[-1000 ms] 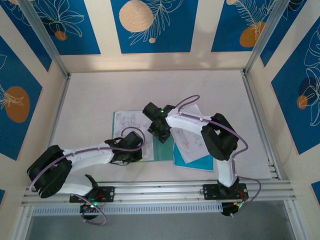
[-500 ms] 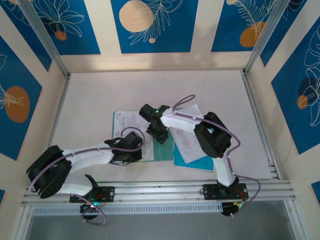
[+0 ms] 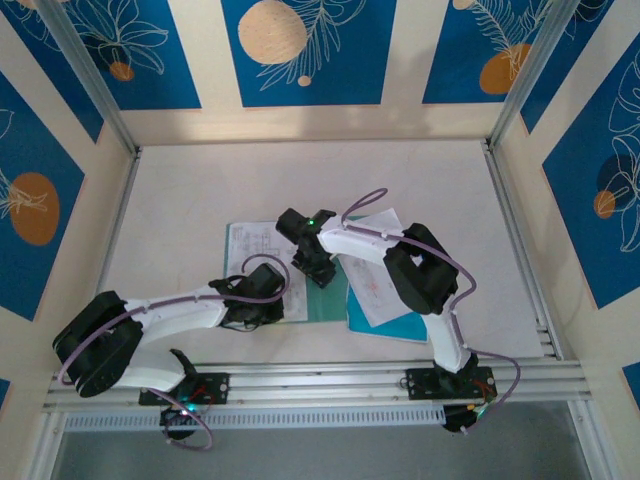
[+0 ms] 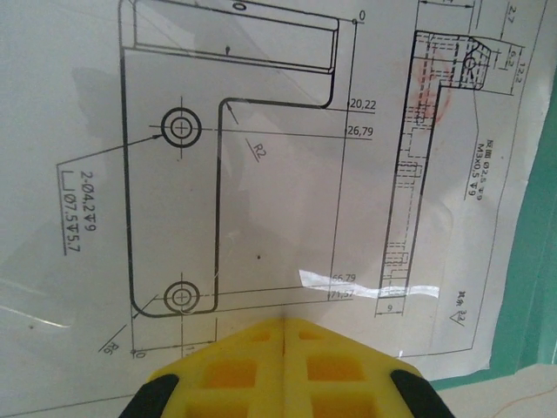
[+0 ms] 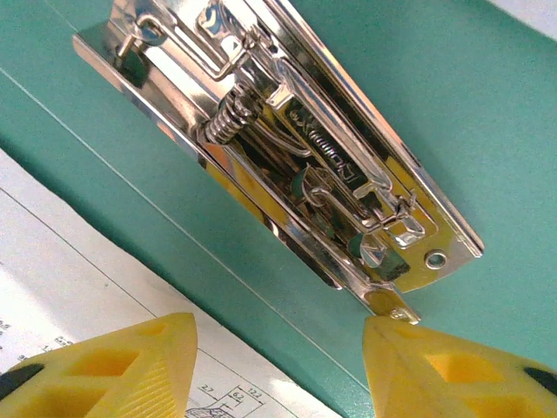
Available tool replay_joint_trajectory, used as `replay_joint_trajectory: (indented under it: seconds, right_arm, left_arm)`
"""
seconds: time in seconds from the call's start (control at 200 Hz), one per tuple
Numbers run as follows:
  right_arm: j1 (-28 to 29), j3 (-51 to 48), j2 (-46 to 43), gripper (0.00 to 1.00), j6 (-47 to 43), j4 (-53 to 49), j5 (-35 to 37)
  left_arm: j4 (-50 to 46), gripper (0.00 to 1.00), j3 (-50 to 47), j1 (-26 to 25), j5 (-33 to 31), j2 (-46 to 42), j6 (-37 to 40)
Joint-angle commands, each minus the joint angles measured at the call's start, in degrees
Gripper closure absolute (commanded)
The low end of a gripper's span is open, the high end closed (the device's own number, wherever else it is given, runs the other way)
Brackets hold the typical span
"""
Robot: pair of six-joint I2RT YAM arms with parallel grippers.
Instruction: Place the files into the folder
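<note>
The teal folder lies open on the table's middle. One printed sheet of the files rests on its left leaf, and more files lie on the right leaf. My left gripper is shut, its yellow fingertips together and tip-down on the drawing sheet. My right gripper stands open over the spine, at the near end of the silver clip. Its right finger touches the clip's lever tip, and its left finger is over a sheet's edge.
Both arms cross the folder from the near edge. An aluminium rail runs along the front, and walls with metal posts close in the table on three sides. Bare table lies behind the folder and to its left.
My right gripper has shifted a little left and toward the front, and lower. The left arm and the sheets have stayed put.
</note>
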Motion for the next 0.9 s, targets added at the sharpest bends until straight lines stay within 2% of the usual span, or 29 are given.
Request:
replay_joint_trajectory:
  seconds: [0.0, 0.36, 0.895]
  right_arm:
    - [-0.03, -0.04, 1.95, 0.45, 0.38, -4.21, 2.62]
    - [-0.93, 0.07, 3.15, 0.45, -1.51, -5.7, 2.95]
    - [-4.67, -3.97, 2.8, 0.43, -7.42, 0.98, -3.79]
  left_arm:
    - [-3.5, 1.0, -0.84, -0.64, -1.84, -1.33, -1.13]
    - [-6.0, 1.0, -0.96, -0.66, -3.14, -1.45, -2.54]
    - [-7.27, 1.0, -2.01, -0.61, -4.24, -1.36, -4.68]
